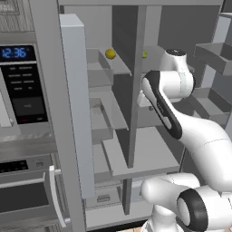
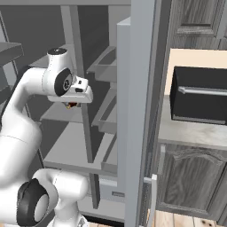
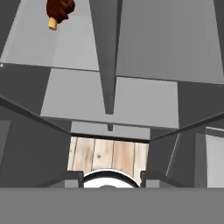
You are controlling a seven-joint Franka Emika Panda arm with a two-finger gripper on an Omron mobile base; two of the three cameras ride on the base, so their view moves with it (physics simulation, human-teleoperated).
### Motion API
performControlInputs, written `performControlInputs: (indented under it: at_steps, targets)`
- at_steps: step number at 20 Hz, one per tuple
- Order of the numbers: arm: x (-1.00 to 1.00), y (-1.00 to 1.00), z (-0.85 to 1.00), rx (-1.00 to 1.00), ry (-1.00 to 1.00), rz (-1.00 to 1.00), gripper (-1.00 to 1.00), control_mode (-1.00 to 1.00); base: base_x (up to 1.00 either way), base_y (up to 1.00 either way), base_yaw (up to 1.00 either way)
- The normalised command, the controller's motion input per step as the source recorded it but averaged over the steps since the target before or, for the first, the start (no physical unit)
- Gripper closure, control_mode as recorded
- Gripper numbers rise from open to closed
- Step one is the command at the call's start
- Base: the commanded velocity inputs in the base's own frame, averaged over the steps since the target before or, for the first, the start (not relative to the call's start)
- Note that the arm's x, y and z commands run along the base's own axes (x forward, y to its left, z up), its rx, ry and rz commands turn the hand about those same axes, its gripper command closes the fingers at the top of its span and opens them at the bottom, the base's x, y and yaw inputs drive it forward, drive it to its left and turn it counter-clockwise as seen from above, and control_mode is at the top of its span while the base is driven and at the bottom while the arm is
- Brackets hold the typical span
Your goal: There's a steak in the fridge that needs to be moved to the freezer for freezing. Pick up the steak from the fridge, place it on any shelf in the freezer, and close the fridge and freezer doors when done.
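Note:
The steak point(image 3: 59, 9), a dark red-brown lump with a tan stub, lies on a pale grey shelf point(image 3: 39, 43) left of the unit's centre divider point(image 3: 109, 65). In the right base view the steak point(image 2: 70, 106) peeks out just under my hand. My gripper point(image 3: 111, 177) hangs in front of the divider, above shelf level and pointing down. It is open, with nothing between its fingertips, and is apart from the steak. Both doors stand open: the left door point(image 1: 72, 99) and the right door point(image 2: 135, 111). I cannot tell which half is the fridge and which the freezer.
A yellow ball point(image 1: 110, 53) sits on an upper left shelf and a yellow-green ball point(image 1: 144, 53) on the right side. Door bins point(image 1: 100, 77) jut inward from the left door. A wall oven point(image 1: 22, 90) stands at left. A black appliance point(image 2: 199, 97) sits on the right counter.

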Motion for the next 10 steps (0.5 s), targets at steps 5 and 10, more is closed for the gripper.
performControlInputs:
  at_steps: [5, 10]
  targets:
    - [-0.2, 0.14, -0.01, 0.04, 0.0, 0.0, -1.0, -1.0, 0.0, 0.0, 0.0]
    - [-0.03, 0.41, -0.01, 0.06, -0.06, 0.0, -1.0, -1.0, 0.0, 0.0, 0.0]
